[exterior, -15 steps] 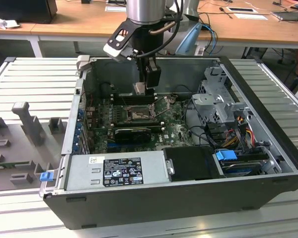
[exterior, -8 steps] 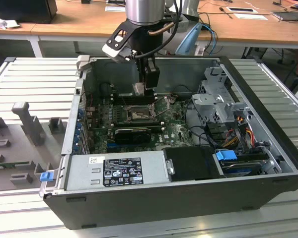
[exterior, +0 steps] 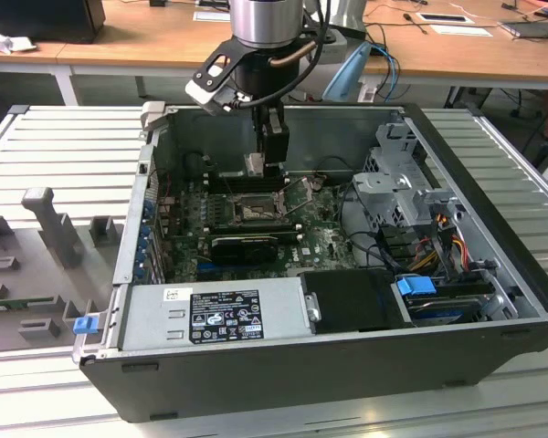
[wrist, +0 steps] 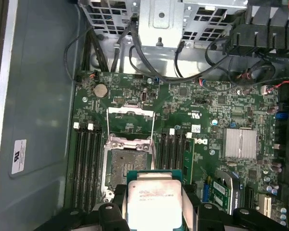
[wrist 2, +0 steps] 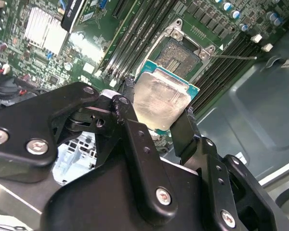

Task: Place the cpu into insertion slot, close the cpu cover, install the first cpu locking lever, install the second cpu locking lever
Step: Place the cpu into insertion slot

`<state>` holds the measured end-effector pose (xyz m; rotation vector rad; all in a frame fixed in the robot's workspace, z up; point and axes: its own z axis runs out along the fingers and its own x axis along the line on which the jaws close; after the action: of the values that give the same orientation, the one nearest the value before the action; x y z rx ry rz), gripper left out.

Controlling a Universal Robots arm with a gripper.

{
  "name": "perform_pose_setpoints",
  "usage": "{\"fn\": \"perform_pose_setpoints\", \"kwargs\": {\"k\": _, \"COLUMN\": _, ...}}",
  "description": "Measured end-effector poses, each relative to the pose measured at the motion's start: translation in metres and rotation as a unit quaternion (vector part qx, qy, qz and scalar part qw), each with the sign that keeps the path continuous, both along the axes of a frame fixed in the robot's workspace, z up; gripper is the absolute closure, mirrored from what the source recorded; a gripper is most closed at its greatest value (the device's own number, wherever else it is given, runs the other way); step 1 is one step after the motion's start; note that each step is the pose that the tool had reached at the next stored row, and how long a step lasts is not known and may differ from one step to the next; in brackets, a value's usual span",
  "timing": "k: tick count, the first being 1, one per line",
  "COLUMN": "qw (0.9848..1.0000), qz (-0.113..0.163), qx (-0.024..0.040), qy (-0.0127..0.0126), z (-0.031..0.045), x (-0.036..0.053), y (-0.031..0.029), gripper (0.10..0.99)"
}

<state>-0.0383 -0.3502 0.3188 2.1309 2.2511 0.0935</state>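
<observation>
Exterior view, starting at its left: a grey plastic fixture (exterior: 50, 224) sits on the slatted table (exterior: 64, 137), just beside the open computer case (exterior: 283, 374). Inside the case, near the middle, my claw (exterior: 260, 166) hangs over the green motherboard (exterior: 320, 242). It is mostly open, and the cpu (exterior: 253, 164) is pinched between its fingers. The chip is in the air, clear of the board. The insertion slot (exterior: 253, 212) lies below it and a little nearer the camera, between the memory slots (exterior: 242, 182) and the black graphics card (exterior: 242, 246). Toward the exterior view's right stands the metal drive cage (exterior: 397, 182).

In the second wrist view, my fingers (wrist 2: 130, 125) press on two opposite edges of the cpu (wrist 2: 159, 103), whose dull silver face is toward the lens. The insertion slot (wrist 2: 180, 57) beyond it is uncovered, its dark pin field bare. A thin locking lever (wrist 2: 236, 57) juts out from the socket's corner.

In the first wrist view, the cpu (wrist: 151, 199) hovers at the near edge of the insertion slot (wrist: 127, 166), not seated. The cpu cover (wrist: 130, 109) is swung up off the far side of the socket, and green board shows through its cut-out.
</observation>
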Motion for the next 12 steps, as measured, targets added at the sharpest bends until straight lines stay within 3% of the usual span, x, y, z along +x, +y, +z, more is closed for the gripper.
{"fn": "perform_pose_setpoints", "kwargs": {"k": 9, "qw": 0.9999, "qz": -0.01, "qx": -0.0012, "qy": 0.0, "z": -0.0033, "x": 0.0, "y": 0.0, "gripper": 0.545}}
{"fn": "perform_pose_setpoints", "kwargs": {"k": 12, "qw": 0.9994, "qz": -0.033, "qx": -0.0014, "qy": 0.0001, "z": -0.0067, "x": 0.0, "y": 0.0, "gripper": 0.545}}
